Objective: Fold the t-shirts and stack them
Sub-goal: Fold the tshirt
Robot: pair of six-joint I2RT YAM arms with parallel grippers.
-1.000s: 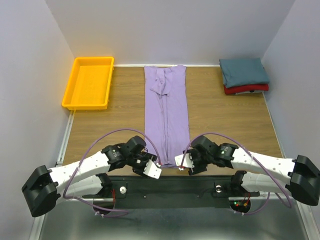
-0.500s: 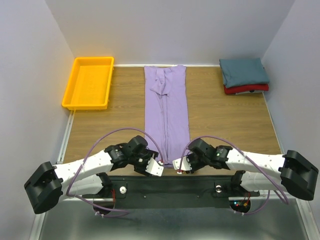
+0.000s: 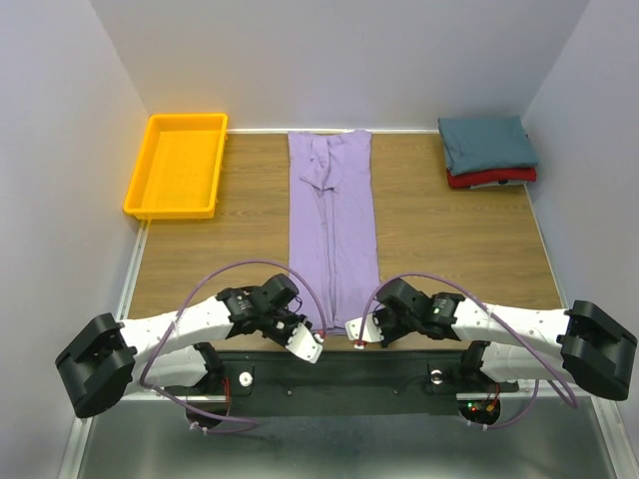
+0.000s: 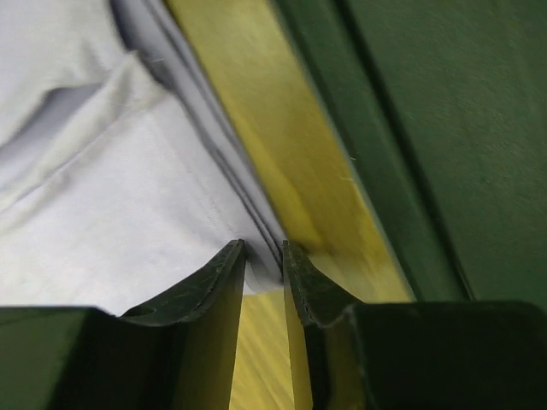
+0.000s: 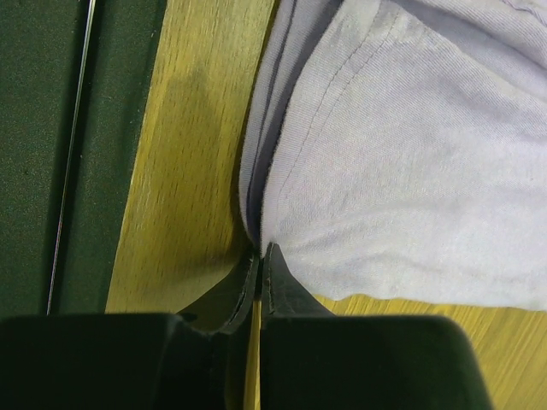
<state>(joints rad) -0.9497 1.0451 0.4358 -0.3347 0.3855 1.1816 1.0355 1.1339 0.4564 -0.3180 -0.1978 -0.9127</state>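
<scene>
With right gripper (image 5: 259,253) clamped on the lower-right corner of the lavender-purple cloth t-shirt (image 3: 332,220), left gripper (image 4: 261,253) narrowly parted, hold untellable, may drop its corner on lifting, folding crooked.

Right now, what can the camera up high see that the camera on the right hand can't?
Only the top camera shows the yellow tray, the folded teal shirt on the red shirt, and the left gripper. Only the right wrist camera shows, up close, the stitching on the purple shirt and how the right gripper pinches its edge. Both show the purple shirt, the right gripper and the wooden table.
</scene>
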